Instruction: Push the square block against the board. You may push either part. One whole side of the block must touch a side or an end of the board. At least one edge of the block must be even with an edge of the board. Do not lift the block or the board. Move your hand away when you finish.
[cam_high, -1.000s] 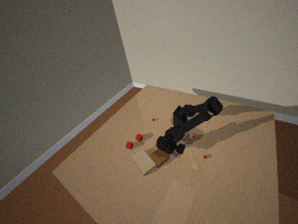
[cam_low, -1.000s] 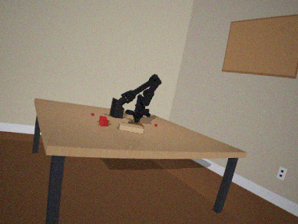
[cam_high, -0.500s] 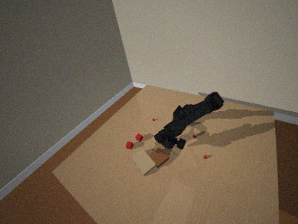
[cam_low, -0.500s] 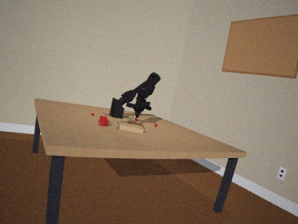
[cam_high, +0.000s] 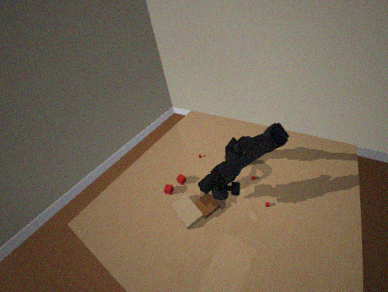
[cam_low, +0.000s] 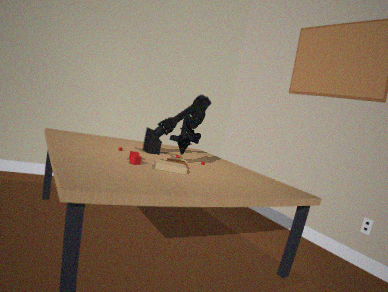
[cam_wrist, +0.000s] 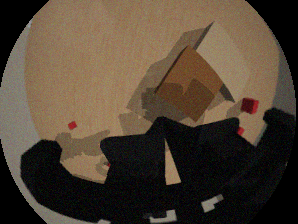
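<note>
The brown square block (cam_high: 208, 205) (cam_wrist: 187, 77) lies flat along one long side of the pale board (cam_high: 187, 211) (cam_low: 171, 167) (cam_wrist: 225, 57). In the wrist view the block's side appears flush with the board's side, with no gap showing. At one end their edges look about even; at the other end the board reaches past the block. The lower contact line is hidden. My gripper (cam_high: 220, 195) (cam_low: 183, 151) (cam_wrist: 160, 119) is shut and empty. It hangs above the table on the block's side away from the board, and its shadow falls on the block.
Two larger red cubes (cam_high: 181, 179) (cam_high: 169, 189) stand beyond the board's far end. Small red cubes (cam_high: 200, 156) (cam_high: 253, 178) (cam_high: 267, 204) lie around the arm. The wooden table (cam_high: 300, 240) (cam_low: 110, 185) stands near the walls.
</note>
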